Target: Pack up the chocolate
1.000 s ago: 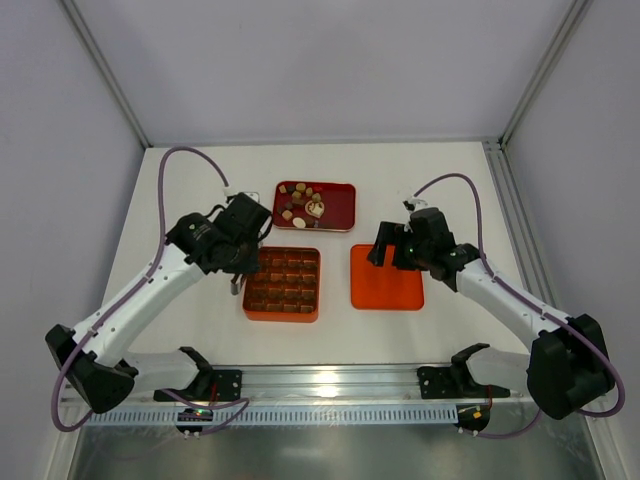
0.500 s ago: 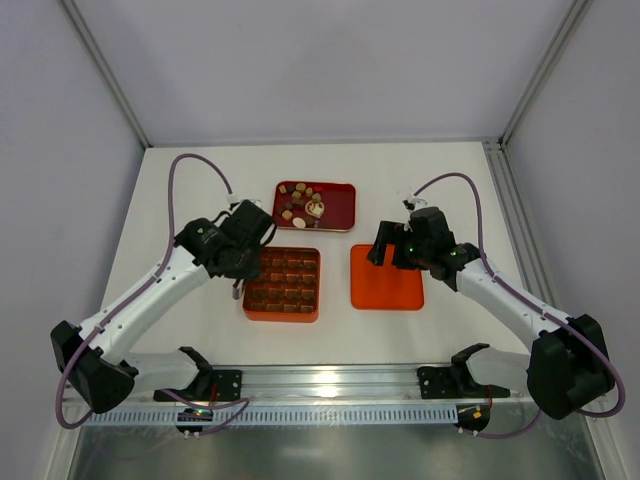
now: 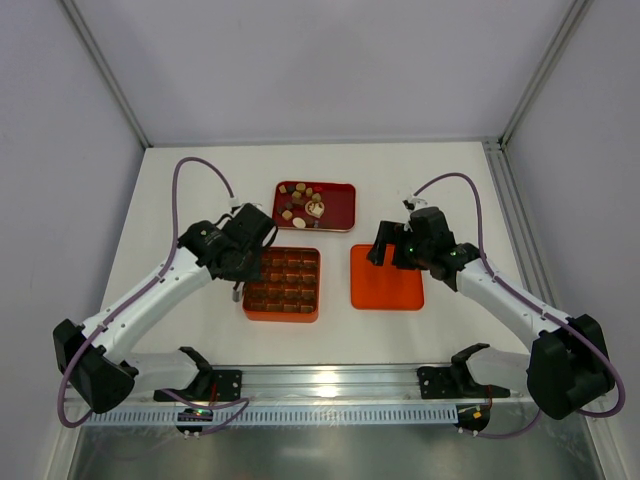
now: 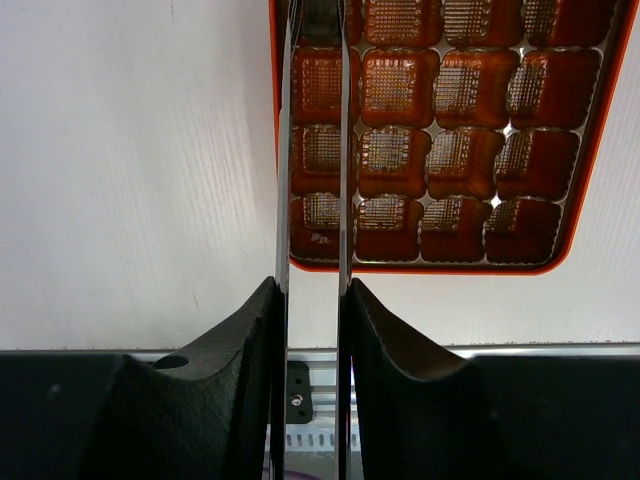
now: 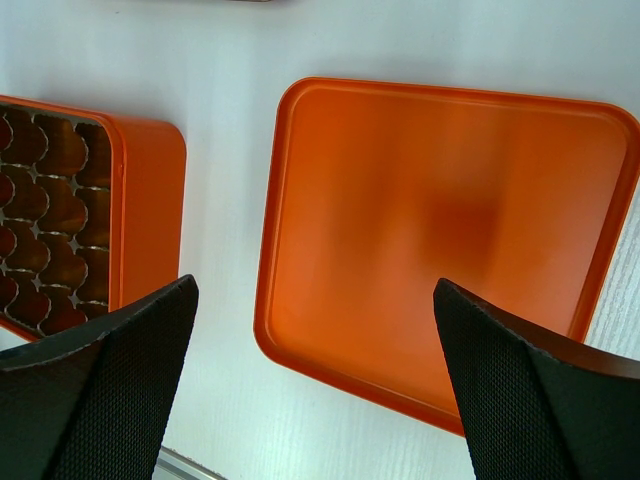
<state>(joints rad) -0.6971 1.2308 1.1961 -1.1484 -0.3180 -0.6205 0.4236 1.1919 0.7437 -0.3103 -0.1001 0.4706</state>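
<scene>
Hardly begun; chocolate (image 3: 303, 205) lying in red tray (image 3: 341, 206); box (image 3: 282, 314) seemingly unfilled; right gripper (image 5: 315, 290) spread wide; left gripper (image 4: 314, 40) nearly together, holding the tweezers.

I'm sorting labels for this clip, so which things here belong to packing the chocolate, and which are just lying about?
For the job: chocolates in the red tray, orange box with its grid, flat orange lid, tweezers in the left end effector.
Just lying about: metal rail along the near edge, purple cables.
</scene>
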